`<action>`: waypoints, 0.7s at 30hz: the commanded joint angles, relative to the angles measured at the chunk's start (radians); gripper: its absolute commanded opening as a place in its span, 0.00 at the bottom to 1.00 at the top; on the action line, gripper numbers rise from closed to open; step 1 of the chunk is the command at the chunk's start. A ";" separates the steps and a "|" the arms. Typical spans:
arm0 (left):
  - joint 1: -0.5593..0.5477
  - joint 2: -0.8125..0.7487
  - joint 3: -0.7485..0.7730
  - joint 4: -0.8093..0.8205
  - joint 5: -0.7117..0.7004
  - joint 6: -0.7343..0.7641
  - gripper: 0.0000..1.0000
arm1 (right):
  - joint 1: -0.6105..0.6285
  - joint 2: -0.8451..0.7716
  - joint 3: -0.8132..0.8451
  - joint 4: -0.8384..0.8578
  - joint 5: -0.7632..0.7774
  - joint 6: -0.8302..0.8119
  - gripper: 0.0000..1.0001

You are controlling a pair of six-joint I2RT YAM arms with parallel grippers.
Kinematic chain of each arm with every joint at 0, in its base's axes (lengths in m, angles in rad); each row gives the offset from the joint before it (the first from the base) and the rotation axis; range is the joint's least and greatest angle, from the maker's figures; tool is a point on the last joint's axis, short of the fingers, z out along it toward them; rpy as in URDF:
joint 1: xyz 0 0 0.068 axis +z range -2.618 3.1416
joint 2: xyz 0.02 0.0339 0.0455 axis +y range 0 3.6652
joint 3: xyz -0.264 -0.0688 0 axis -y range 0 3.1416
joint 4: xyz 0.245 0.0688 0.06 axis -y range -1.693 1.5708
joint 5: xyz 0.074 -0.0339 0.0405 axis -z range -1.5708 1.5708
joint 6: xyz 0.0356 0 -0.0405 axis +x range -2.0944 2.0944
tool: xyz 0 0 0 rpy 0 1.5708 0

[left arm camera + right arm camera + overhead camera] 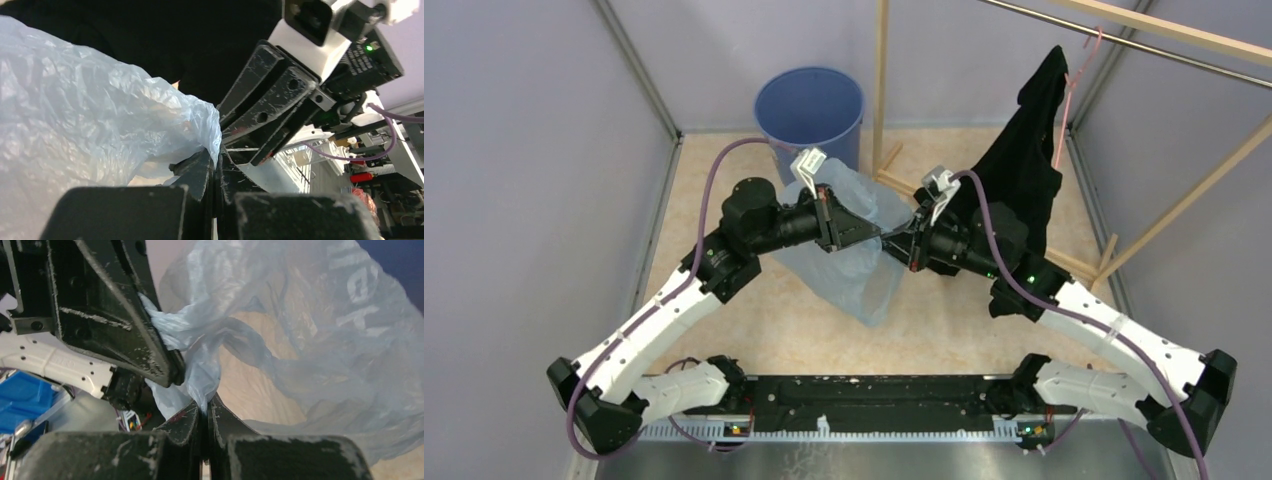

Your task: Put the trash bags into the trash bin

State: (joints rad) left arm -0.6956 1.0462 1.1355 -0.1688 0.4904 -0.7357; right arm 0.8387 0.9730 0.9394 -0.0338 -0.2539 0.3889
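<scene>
The translucent light-blue trash bag (859, 265) hangs between my two grippers above the floor in the middle of the top view. My left gripper (876, 236) is shut on the bag's edge (212, 127). My right gripper (900, 236) faces it tip to tip and is shut on a bunched part of the bag (205, 375). The bag's body with faint lettering (320, 335) fills the right wrist view. The round blue trash bin (810, 112) stands at the back, behind the left gripper, apart from the bag.
A black garment (1024, 170) on a pink hanger (1074, 75) hangs from a rail at the back right, close behind my right arm. A wooden rack post (881, 85) stands right of the bin. Grey walls enclose both sides.
</scene>
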 commanded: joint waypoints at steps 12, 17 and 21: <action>-0.021 0.028 -0.063 0.098 -0.083 -0.057 0.00 | 0.014 -0.148 -0.119 0.113 0.006 0.032 0.33; -0.022 0.034 -0.066 0.094 -0.088 -0.061 0.00 | 0.014 -0.138 -0.106 0.127 -0.003 0.029 0.51; -0.022 0.024 -0.067 0.071 -0.100 -0.042 0.00 | 0.014 -0.144 -0.092 0.053 0.060 0.014 0.67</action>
State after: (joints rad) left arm -0.7143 1.0782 1.0733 -0.1246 0.4095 -0.7895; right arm 0.8444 0.8413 0.8242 0.0357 -0.2459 0.4271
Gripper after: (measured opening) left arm 0.008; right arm 0.587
